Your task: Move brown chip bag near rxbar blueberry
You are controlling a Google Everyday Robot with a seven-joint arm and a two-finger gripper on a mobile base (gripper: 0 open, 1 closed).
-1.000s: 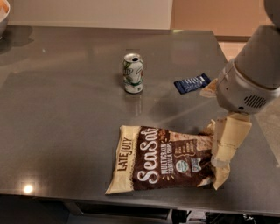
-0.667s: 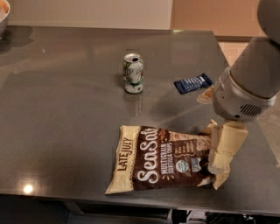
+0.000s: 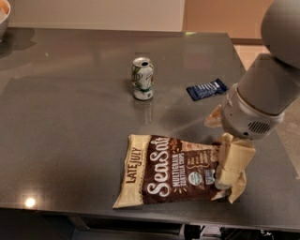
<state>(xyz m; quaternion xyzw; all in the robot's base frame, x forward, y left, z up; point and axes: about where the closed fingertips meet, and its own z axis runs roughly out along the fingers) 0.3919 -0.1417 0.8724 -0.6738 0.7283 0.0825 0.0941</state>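
The brown chip bag point(image 3: 168, 171) lies flat near the table's front edge, with "Late July" and "Sea Salt" lettering facing up. The rxbar blueberry point(image 3: 206, 89), a small dark blue bar, lies behind it to the right, well apart from the bag. My gripper point(image 3: 230, 168) hangs from the grey arm at the right. It is down at the bag's right end, touching the crumpled edge and covering it.
A green-and-white soda can point(image 3: 142, 78) stands upright at mid table, left of the bar. The grey table point(image 3: 65, 122) ends at its right edge just past the arm and at its front edge below the bag. A bowl rim point(image 3: 3, 14) shows at the far left corner.
The arm has shifted slightly and the gripper has settled lower on the bag's right end. The bag, bar and can have not moved.
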